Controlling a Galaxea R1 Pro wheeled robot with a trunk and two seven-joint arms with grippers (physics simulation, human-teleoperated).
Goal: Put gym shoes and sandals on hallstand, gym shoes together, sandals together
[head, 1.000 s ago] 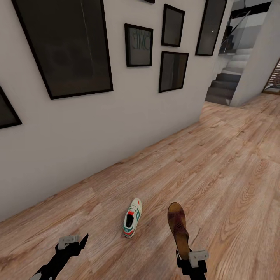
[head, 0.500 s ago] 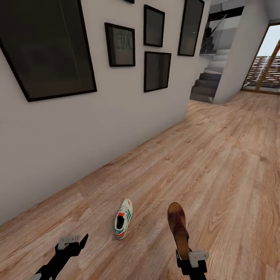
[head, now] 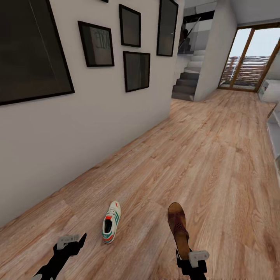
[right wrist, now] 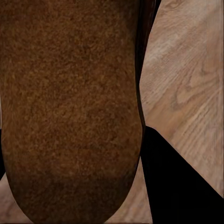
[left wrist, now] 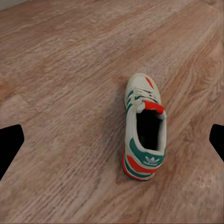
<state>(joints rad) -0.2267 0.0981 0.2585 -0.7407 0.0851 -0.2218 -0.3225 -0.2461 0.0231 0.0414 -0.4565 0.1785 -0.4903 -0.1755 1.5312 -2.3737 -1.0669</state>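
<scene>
Sandal [head: 178, 227]: brown, perforated toe pointing away down the corridor, heel end clamped in the right gripper [head: 190, 259], held clear above the floor.
Right wrist view: close on the sandal's grainy brown insole [right wrist: 70, 107], one dark finger [right wrist: 179, 182] beside it, planks beyond.
Gym shoe [head: 110, 221]: lies alone on the wood floor [head: 217, 163], toe toward the wall [head: 77, 128], ahead and just right of the left gripper [head: 70, 243].
Left wrist view: shoe from behind, teal heel [left wrist: 143, 161], red tongue tab, dark fingertips [left wrist: 10, 144] spread wide at either edge, gripping nothing.
Head view alone: black framed pictures [head: 96, 43], grey stairs [head: 186, 83], glazed door [head: 245, 58], pale shelf edges [head: 274, 132] at right.
</scene>
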